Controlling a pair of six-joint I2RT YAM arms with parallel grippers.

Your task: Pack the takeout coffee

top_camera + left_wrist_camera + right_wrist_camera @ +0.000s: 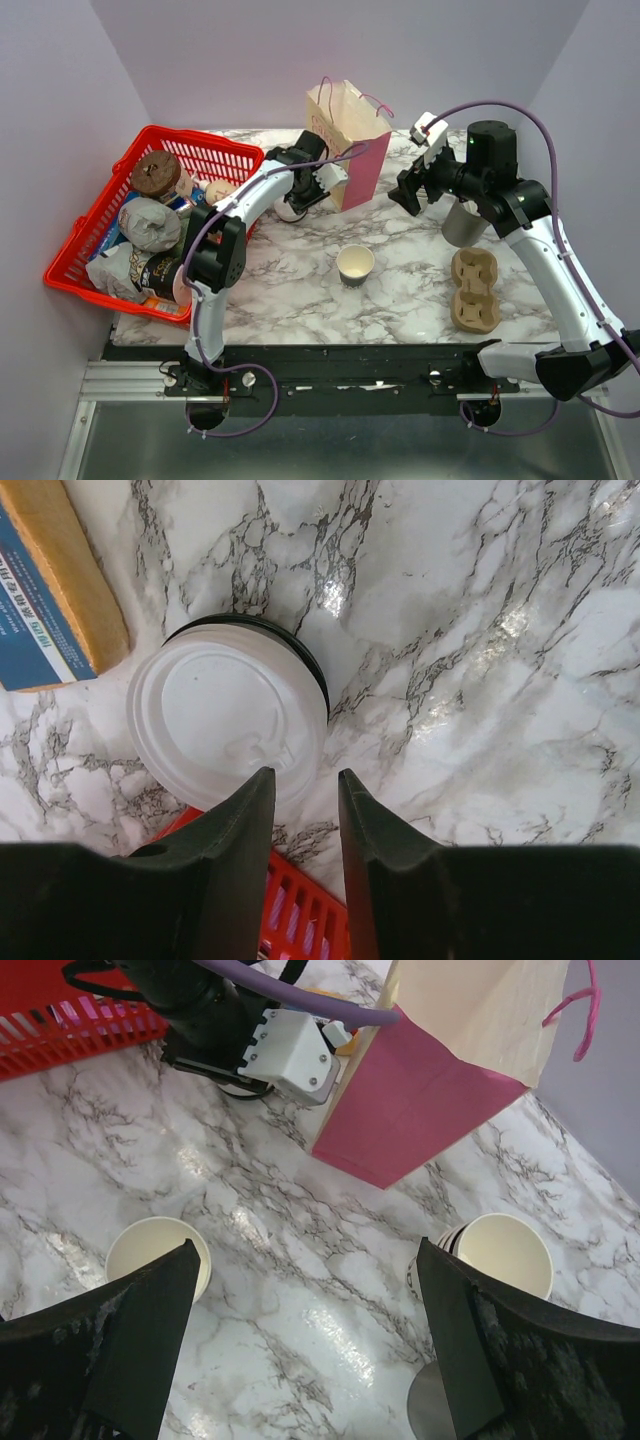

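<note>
The takeout coffee cup [355,265], cream with a dark brown lower band, stands open and lidless mid-table; it also shows in the right wrist view [155,1257]. A round white lid [228,715] lies on the marble just ahead of my left gripper [305,775], whose jaws stand a narrow gap apart with nothing between them. In the top view the left gripper [325,185] hovers over that lid [290,210], beside the paper bag [350,140]. My right gripper [408,197] is wide open and empty [305,1250], above bare marble right of the bag.
A red basket [225,150] of packaged food fills the left. A grey cup [462,222] and a cardboard cup carrier [474,290] stand at right. A stack of cream cups [500,1255] is by the right finger. A blue-and-tan box [50,590] lies near the lid.
</note>
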